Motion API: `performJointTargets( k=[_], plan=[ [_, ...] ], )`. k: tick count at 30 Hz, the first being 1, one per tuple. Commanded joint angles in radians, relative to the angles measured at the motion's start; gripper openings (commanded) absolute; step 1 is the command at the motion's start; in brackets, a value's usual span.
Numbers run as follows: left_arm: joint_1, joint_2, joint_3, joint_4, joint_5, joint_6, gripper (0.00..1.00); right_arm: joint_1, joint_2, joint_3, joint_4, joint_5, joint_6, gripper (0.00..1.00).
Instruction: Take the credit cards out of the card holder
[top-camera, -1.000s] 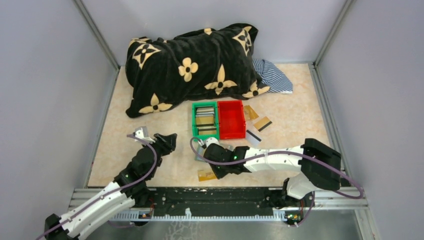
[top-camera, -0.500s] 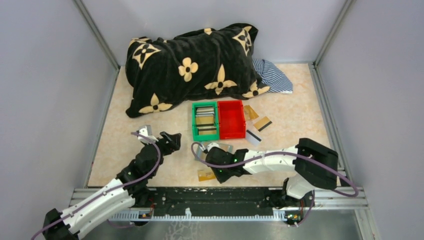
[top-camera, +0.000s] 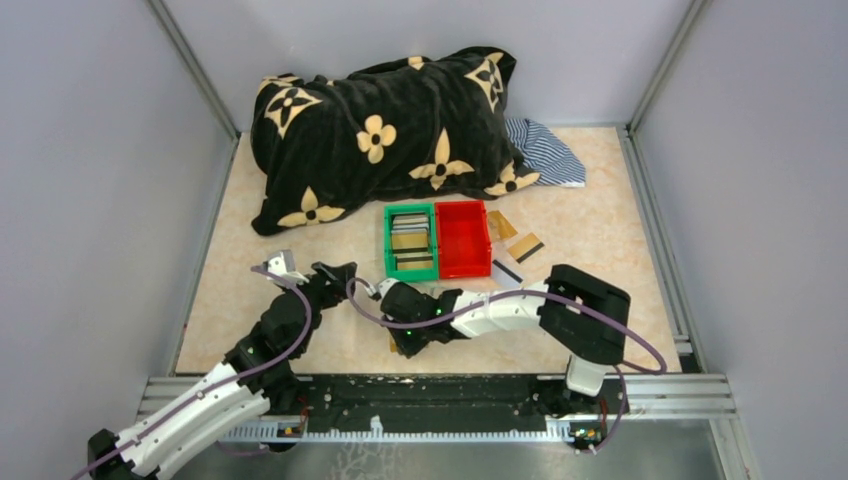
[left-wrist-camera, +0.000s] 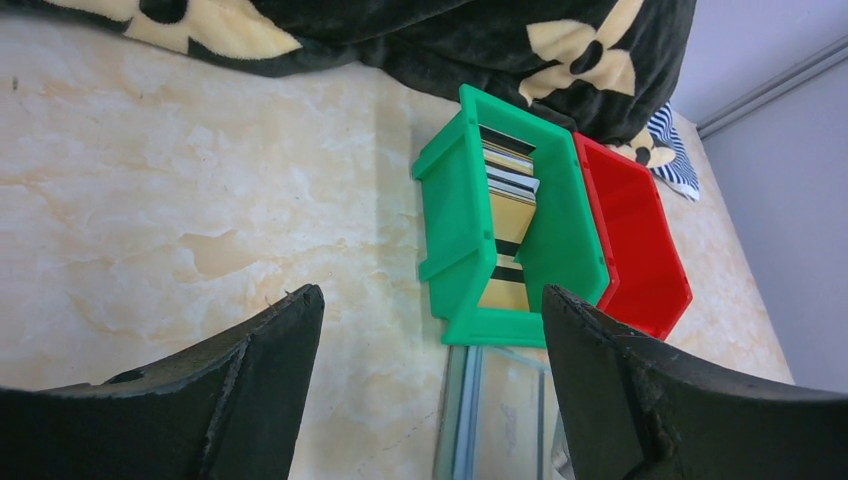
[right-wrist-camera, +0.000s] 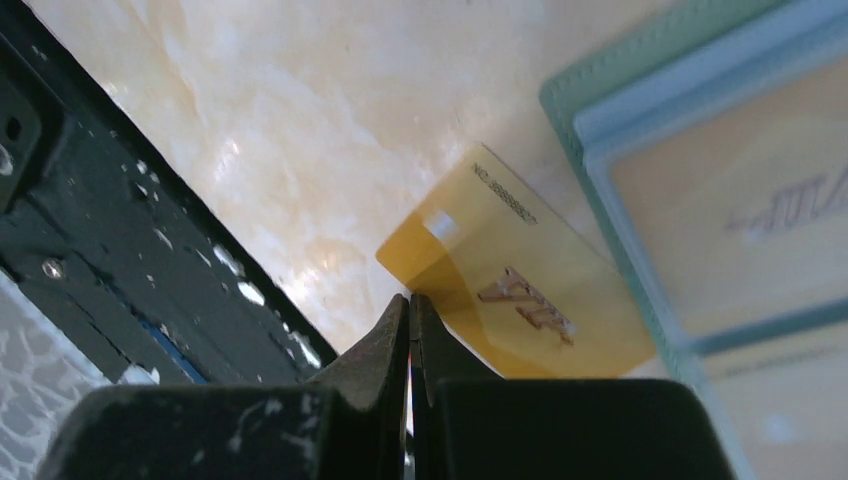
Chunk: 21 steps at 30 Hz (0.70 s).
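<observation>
At the front edge of the counter (right-wrist-camera: 300, 130): gold credit card (right-wrist-camera: 520, 300) against open card holder (right-wrist-camera: 720, 190).
Thin, stiff, likely slick; pinch a lifted edge. Right claw (right-wrist-camera: 410, 330) shut, left claw (left-wrist-camera: 430, 300) gaping.

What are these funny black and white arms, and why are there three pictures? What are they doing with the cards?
They are two robot arms bolted to a table. One picture looks down from above. The other two come from small cameras on each wrist. The left pincer is wide open, near a green bin with cards in it, beside a red bin. The right pincer is shut, its tip by a gold card lying next to the grey-green card holder. A flowery black blanket sits at the back.
</observation>
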Motion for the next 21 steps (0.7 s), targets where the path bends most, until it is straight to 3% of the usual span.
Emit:
performJointTargets(
  k=[1, 7, 14, 21],
  plan=[
    [0.003, -0.009, 0.032, -0.026, -0.017, 0.012, 0.86, -0.035, 0.094, 0.05, 0.001, -0.006, -0.075, 0.0],
    [0.003, 0.0, 0.033, -0.022, -0.007, 0.014, 0.86, -0.101, 0.122, 0.127, -0.006, -0.016, -0.125, 0.0],
    [0.003, 0.016, 0.027, 0.016, 0.011, 0.052, 0.87, -0.183, -0.172, -0.006, -0.1, 0.017, -0.143, 0.0],
    [0.003, 0.089, 0.009, 0.108, 0.048, 0.054, 0.88, -0.184, -0.315, -0.165, -0.085, -0.012, -0.067, 0.0]
  ],
)
